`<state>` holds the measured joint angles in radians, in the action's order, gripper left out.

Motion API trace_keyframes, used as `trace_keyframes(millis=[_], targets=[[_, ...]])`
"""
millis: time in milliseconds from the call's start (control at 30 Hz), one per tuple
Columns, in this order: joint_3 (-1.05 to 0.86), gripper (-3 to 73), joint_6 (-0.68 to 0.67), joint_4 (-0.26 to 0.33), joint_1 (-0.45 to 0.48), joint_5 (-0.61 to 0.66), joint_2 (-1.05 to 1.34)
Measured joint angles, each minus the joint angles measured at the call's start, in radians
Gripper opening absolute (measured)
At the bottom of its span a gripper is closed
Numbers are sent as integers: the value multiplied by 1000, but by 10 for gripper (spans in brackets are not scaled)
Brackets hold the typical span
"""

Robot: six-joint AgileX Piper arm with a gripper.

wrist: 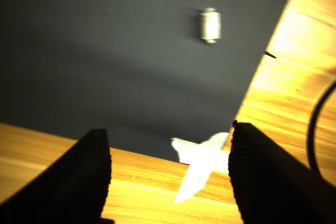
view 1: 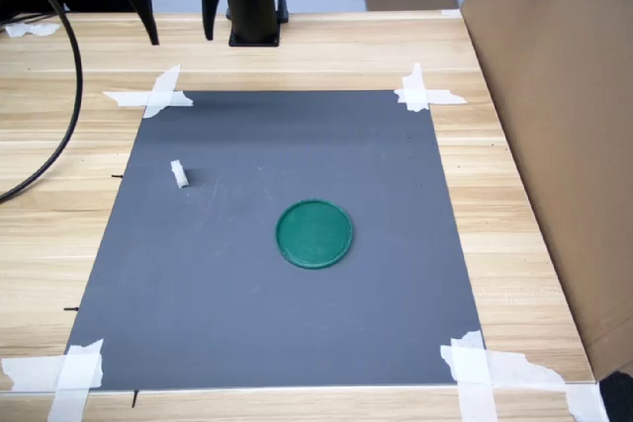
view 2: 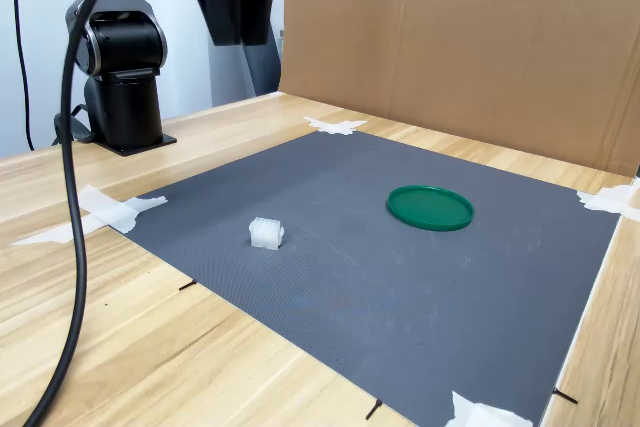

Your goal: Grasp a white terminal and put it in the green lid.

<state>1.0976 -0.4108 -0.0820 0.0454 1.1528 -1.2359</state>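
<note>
Up high, the gripper [wrist: 169,174] hangs over the mat's taped corner w/ its two black fingers [wrist: 79,179] spread wide apart. Nothing is between them & they touch nothing. In the wrist view you see only the finger ends; the rest is cut off. In the first exterior view the fingers [view 1: 148,17] poke down from the top edge, and the part above them is cut off too.

The white terminal [view 1: 179,174] sits alone on the dark gray mat [view 1: 247,323], on the first exterior view's left, near the mat's edge. It is well apart from the gripper. In the wrist view it looks blurry, so its shape is hard to tell there [wrist: 210,24].

The green lid [view 1: 314,233] lies flat near the middle of the mat, well apart from the terminal. Nothing is in it. It does not show in the wrist view.

White tape [view 1: 158,96] holds the mat corners to the wood table [view 1: 59,234]. A black cable [view 2: 75,247] runs across the table beside the mat. A brown cardboard wall [view 2: 480,37] stands along the far side in the second exterior view. The arm's black base [view 2: 118,77] stands on the table past the mat.
</note>
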Motion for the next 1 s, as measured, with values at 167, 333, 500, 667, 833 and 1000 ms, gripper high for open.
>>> trace_keyframes(millis=[167,333,500,667,833,1000], targets=[[38,568,-138,180,97,48,-43],[38,559,-260,196,183,47,-99],[40,534,-380,183,196,26,-197],[41,534,-417,180,196,-27,-252],[41,526,-454,175,196,-49,-324],[18,525,-507,175,196,-106,-327]])
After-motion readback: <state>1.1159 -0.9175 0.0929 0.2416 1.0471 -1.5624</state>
